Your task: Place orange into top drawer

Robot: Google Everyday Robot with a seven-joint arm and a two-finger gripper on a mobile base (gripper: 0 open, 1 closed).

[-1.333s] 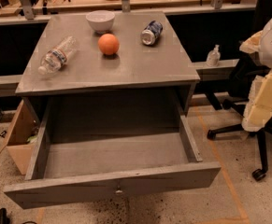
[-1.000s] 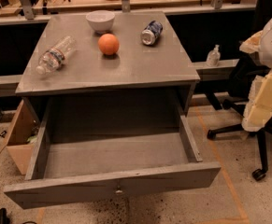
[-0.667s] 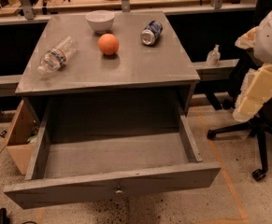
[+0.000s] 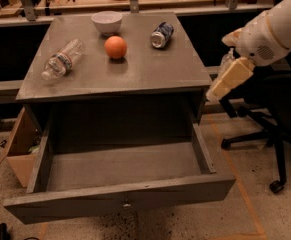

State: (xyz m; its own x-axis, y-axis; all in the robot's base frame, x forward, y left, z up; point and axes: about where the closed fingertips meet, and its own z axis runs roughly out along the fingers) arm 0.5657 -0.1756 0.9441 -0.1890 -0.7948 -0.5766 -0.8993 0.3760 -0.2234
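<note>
The orange (image 4: 115, 47) sits on the grey cabinet top (image 4: 135, 69), towards the back, just in front of a white bowl (image 4: 107, 22). The top drawer (image 4: 85, 204) is pulled wide open below the cabinet top; its inside is bare and a small metal knob (image 4: 127, 204) shows on its front panel. My gripper (image 4: 226, 81) hangs from the white arm (image 4: 272, 26) at the right, off the cabinet's right edge, higher than the top and well apart from the orange. It holds nothing that I can see.
A crushed clear plastic bottle (image 4: 62, 59) lies at the left of the cabinet top and a can (image 4: 162, 35) lies on its side at the back right. A cardboard box (image 4: 20, 144) stands left of the drawer. A black office chair (image 4: 265, 129) stands at the right.
My arm and gripper have swung left and a little down, from beside the chair to the cabinet's right edge. The orange, bowl, can, bottle and drawer have not moved.
</note>
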